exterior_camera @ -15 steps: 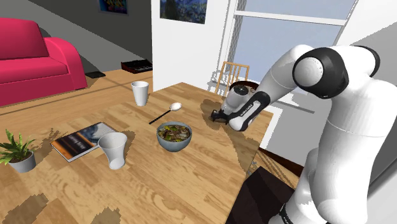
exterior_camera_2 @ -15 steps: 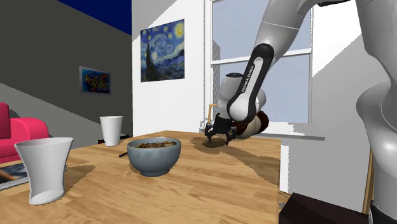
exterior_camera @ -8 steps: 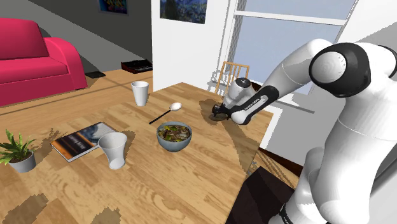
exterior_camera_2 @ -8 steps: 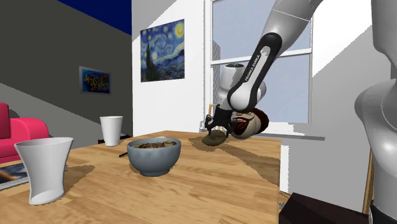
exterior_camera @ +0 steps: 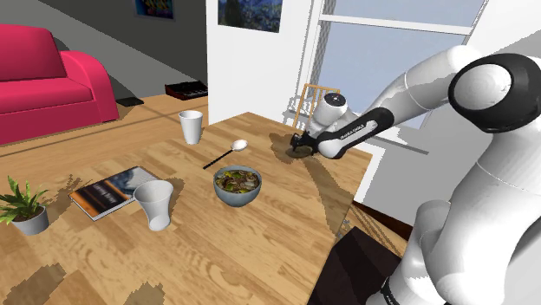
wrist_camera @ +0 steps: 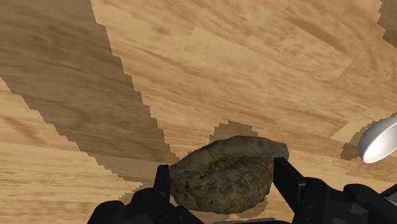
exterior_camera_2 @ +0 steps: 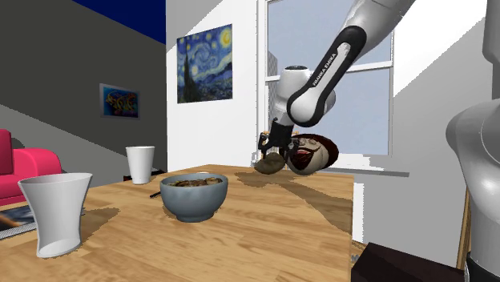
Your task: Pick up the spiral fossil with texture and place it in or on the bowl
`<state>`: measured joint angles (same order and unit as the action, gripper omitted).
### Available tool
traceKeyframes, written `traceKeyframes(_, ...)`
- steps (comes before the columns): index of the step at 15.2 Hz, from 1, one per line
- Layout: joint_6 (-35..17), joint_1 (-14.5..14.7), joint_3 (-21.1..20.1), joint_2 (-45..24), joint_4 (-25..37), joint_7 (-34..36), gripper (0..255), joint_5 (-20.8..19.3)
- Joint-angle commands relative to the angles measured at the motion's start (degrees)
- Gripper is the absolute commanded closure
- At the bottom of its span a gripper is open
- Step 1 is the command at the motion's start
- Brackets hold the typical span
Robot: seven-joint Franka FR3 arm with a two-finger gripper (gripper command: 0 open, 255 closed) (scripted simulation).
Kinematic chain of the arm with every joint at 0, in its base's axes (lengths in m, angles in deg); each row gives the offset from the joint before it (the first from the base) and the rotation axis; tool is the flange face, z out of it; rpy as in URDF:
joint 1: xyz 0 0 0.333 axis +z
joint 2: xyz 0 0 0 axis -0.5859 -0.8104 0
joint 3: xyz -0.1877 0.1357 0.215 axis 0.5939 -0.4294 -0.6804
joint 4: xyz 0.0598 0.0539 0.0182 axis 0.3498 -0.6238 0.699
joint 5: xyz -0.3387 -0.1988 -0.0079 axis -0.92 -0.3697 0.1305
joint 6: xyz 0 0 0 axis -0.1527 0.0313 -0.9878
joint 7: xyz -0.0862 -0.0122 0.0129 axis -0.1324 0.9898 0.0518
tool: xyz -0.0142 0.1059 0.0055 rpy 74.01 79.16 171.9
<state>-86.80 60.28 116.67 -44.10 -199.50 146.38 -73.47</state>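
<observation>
The claw (wrist_camera: 221, 170) is clamped on the brown fossil (wrist_camera: 229, 181), which we now see raised off the table (exterior_camera_2: 264, 210) beneath it, no longer resting there, so the bowl (exterior_camera_2: 193, 202) comes next.

The shoulder camera is looking down from beside the stand (exterior_camera: 351, 269), taking in the bowl (exterior_camera: 237, 186) mid-picture from well back. The second exterior camera is sitting low and close to the bowl (exterior_camera_2: 194, 195), facing across it toward the window (exterior_camera_2: 352, 88). Both are sharing the bowl and the arm (exterior_camera: 407, 87). The wrist camera is looking along the gripper (wrist_camera: 221, 168), close above the table (wrist_camera: 254, 63) beyond the bowl.
</observation>
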Motion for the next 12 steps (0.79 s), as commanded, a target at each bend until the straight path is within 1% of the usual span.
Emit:
traceKeyframes(1, 1.87, 0.06, -0.28, 1.53, 0.46, 0.01, 255, -0.48)
traceKeyframes(10, 9.62, 0.34, -1.68, 7.09, 3.13, -1.21, 255, -0.8)
traceKeyframes(12, 11.06, 0.3, -4.55, 8.42, 2.03, 3.55, 255, -3.62)
